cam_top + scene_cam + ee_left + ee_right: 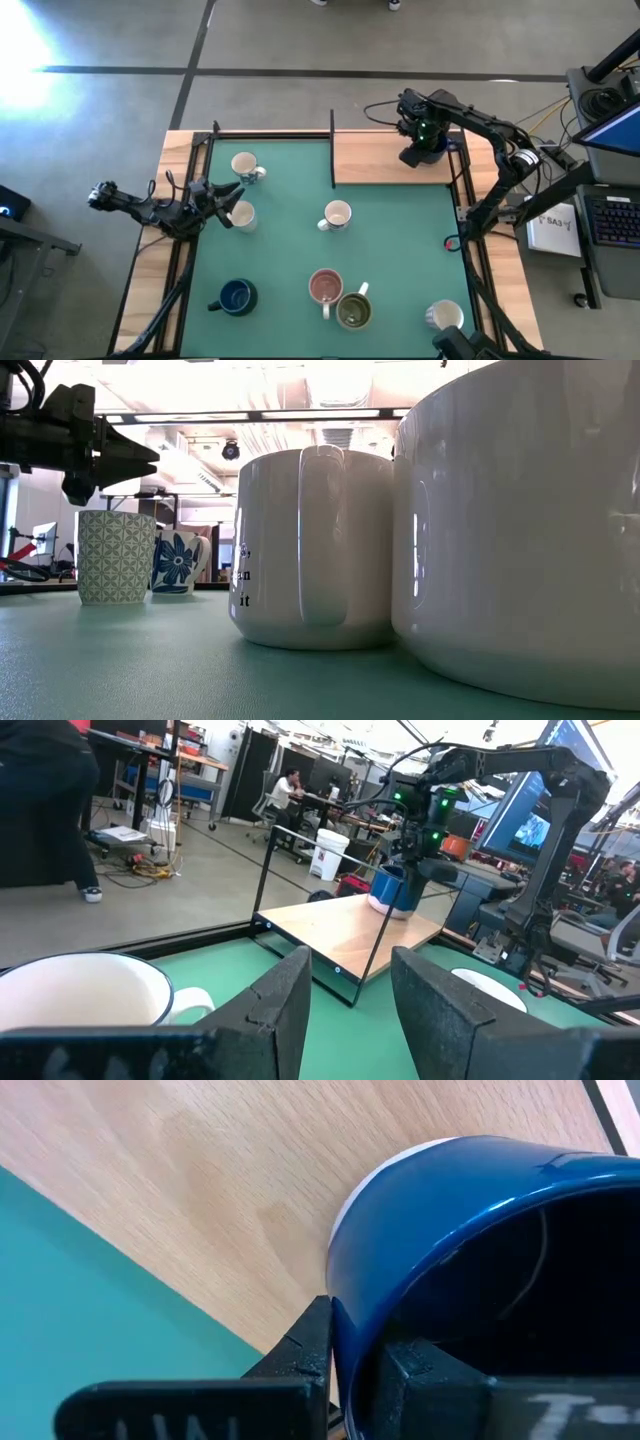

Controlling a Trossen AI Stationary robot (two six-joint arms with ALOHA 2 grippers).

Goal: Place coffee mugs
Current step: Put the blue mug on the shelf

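My right gripper (418, 152) points down over the wooden board (380, 160) at the table's far right, shut on a dark blue coffee mug (390, 888) with a white bottom. My left gripper (232, 195) stays level and open at the left side of the green mat, between two white mugs (245, 165) (240, 213) and touching neither. Standing upright on the mat are another white mug (337, 215), a dark blue one (235, 296), a pink one (325, 287), an olive one (353, 312) and a white one (445, 317). My right gripper pinches the blue mug's wall at its rim (350, 1295), one finger (305, 1345) outside and the other inside the cup. The fingers come from above, pointing down. The mug stays upright with its white bottom (383, 910) at the wooden board; whether it rests there I cannot tell.
A thin black frame (332, 150) edges the wooden board on its left side. In the low view a patterned mug (115, 555) and a blue-flowered mug (180, 560) stand under the left gripper (140, 455). Bare green mat lies at the middle right (410, 250).
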